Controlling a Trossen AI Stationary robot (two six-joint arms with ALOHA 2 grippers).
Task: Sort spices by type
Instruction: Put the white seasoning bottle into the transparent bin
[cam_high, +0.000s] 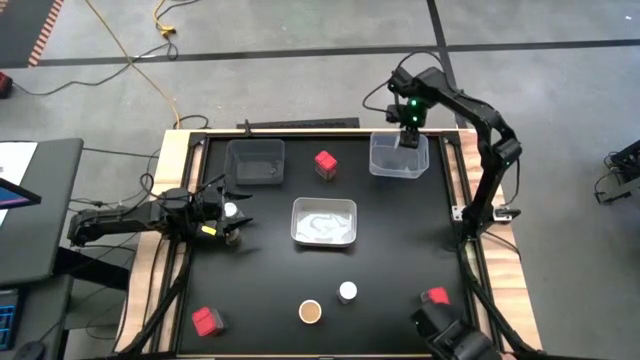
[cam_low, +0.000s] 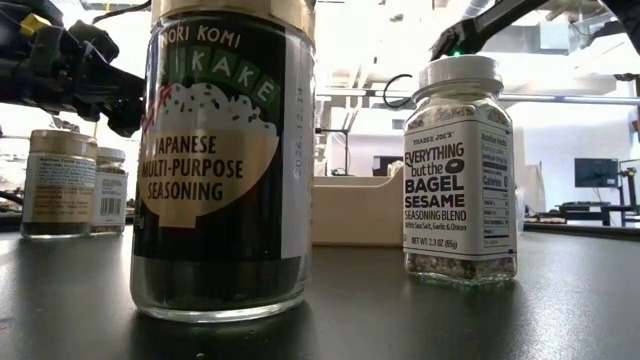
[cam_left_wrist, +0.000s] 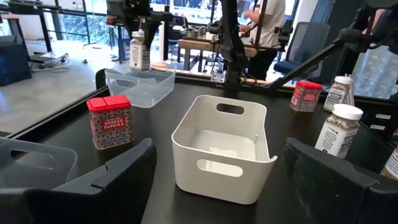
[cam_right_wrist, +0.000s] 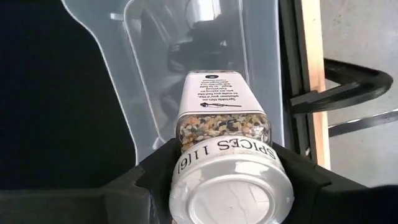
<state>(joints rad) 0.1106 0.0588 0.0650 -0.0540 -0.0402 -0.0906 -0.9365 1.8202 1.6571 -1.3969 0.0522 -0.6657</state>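
My right gripper (cam_high: 408, 137) hangs over the clear tray (cam_high: 399, 158) at the far right, shut on a white-lidded spice jar (cam_right_wrist: 222, 118). My left gripper (cam_high: 236, 222) waits open at the table's left, pointing level toward the white basket (cam_left_wrist: 224, 149). A red spice tin (cam_high: 325, 163) stands between the two far trays. On the near part of the table stand a white-lidded jar (cam_high: 347, 291), a brown-topped jar (cam_high: 310, 312) and two red tins (cam_high: 208, 320) (cam_high: 435, 296). Two small jars (cam_low: 58, 180) (cam_low: 110, 185) stand close under my left gripper. My right gripper pinches the jar between its two fingers (cam_right_wrist: 149, 177), at the top of the glass just under the white lid (cam_right_wrist: 231, 186). The fingers come from above, pointing down. The jar hangs upright, lid up, its bottom (cam_left_wrist: 140, 67) over the inside of the clear tray, about at rim height.
A second, darker clear tray (cam_high: 255, 160) stands at the far left, and the white basket (cam_high: 323, 222) in the middle. Raised rails run along the table's left and right edges. Beyond the right edge a person stands at a bench (cam_left_wrist: 264, 25).
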